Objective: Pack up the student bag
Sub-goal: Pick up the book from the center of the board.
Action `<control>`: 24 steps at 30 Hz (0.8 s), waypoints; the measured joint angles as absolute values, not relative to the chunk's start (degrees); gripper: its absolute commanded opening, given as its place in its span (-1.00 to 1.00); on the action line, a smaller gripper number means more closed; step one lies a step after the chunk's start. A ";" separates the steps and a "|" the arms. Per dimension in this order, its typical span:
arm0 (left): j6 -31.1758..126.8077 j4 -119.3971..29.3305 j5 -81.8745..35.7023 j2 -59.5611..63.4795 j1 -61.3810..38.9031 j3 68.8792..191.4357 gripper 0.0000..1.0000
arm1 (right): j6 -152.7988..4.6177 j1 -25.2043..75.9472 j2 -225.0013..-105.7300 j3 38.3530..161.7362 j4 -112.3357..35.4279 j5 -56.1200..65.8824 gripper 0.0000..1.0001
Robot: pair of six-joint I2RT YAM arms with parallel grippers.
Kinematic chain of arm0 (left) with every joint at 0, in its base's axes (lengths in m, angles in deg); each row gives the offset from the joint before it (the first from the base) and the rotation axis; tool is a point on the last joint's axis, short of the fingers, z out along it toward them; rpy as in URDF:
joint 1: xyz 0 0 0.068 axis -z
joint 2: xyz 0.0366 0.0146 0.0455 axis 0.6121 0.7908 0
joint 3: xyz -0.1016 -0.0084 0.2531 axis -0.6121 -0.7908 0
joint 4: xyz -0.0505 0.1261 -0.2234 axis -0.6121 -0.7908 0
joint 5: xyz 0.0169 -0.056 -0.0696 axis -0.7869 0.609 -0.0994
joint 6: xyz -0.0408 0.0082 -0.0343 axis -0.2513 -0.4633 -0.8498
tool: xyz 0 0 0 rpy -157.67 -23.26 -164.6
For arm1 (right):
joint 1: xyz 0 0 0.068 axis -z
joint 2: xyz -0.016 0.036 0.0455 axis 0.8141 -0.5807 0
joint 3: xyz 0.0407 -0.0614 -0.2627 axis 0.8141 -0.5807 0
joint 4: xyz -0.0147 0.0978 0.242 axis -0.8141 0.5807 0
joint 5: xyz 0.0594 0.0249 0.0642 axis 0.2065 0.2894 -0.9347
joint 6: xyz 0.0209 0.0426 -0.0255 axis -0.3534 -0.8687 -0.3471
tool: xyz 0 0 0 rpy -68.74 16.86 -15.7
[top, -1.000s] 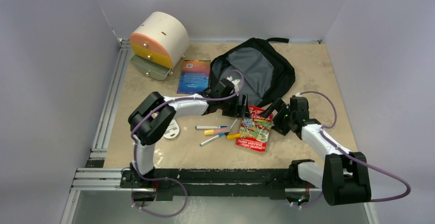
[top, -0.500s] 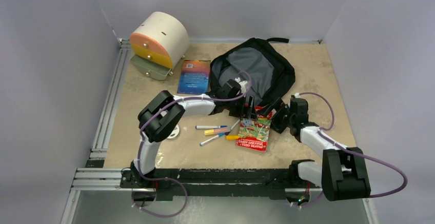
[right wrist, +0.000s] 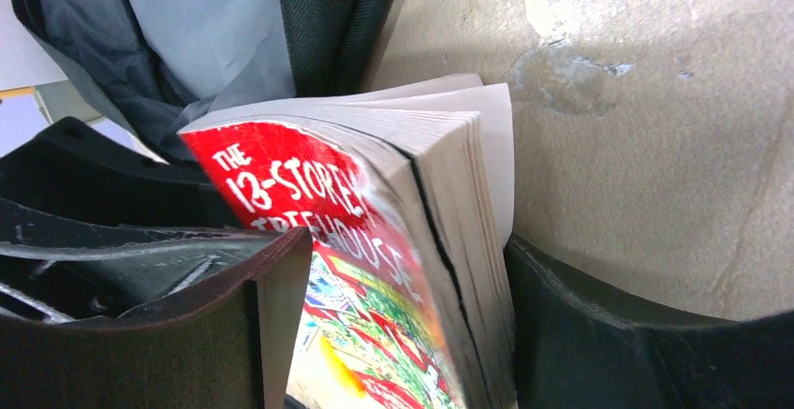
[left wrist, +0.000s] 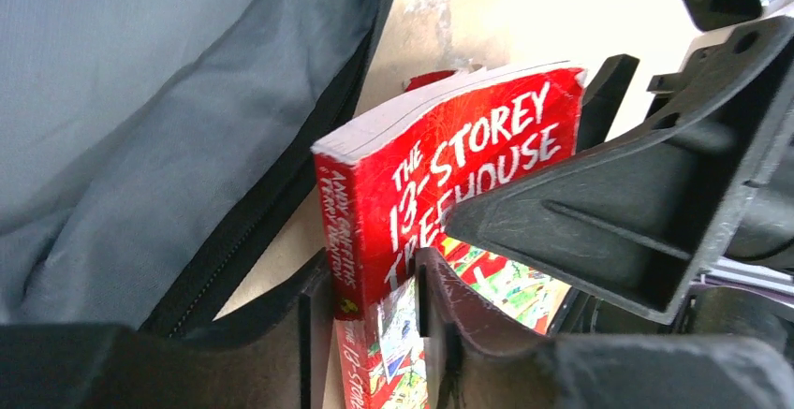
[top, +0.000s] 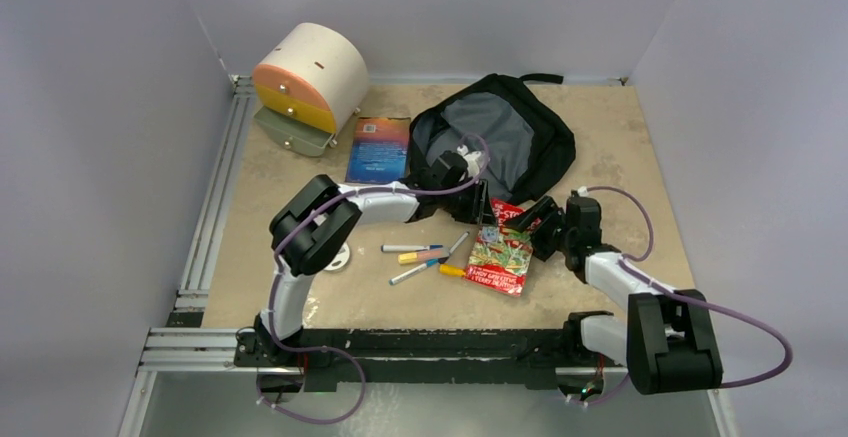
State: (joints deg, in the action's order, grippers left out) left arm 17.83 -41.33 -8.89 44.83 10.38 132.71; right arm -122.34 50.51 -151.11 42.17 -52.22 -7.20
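Observation:
The student bag point(top: 500, 137), black with a grey lining, lies open at the back of the table; its zip edge point(left wrist: 234, 231) is just left of my left gripper. A red paperback point(top: 503, 252), "The 13-Storey Treehouse", lies in front of it with its far end tilted up. My left gripper point(top: 484, 215) point(left wrist: 374, 283) is shut on the book's point(left wrist: 449, 166) spine corner. My right gripper point(top: 528, 225) point(right wrist: 407, 269) straddles the book's point(right wrist: 374, 241) page edge. One of its fingers point(right wrist: 562, 325) rests against the pages. A slim gap shows at the cover.
A blue book point(top: 378, 149) lies left of the bag. A cream-and-orange drawer box point(top: 305, 82) stands at the back left. Several markers point(top: 425, 257) lie left of the red book, near a white disc point(top: 337, 255). Metal rails point(top: 215, 207) edge the table's left side.
My left gripper moved right to the red book and closed on its spine. My right gripper stayed on the right and narrowed around the book. The book's far end rose.

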 measured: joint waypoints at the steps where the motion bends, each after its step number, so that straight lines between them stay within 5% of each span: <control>1: 17.53 -40.68 -8.52 44.79 10.25 132.71 -0.51 | -122.32 50.49 -150.85 42.17 -51.91 -6.83 0.43; 5: 16.00 -38.36 -6.33 44.44 9.81 132.71 -0.99 | -122.32 50.51 -149.47 42.04 -50.56 -5.72 0.44; 15: 14.84 -37.79 -2.35 43.70 9.44 132.77 -1.00 | -121.34 50.27 -141.71 43.46 -39.96 0.86 0.88; 24: 17.59 -41.27 -0.56 38.56 7.28 137.69 -1.00 | -121.01 50.27 -130.79 52.46 -32.83 8.73 0.90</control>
State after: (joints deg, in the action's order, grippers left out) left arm 17.59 -41.27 -0.56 38.56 7.28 137.69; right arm -121.01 50.27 -130.79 52.46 -32.83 8.73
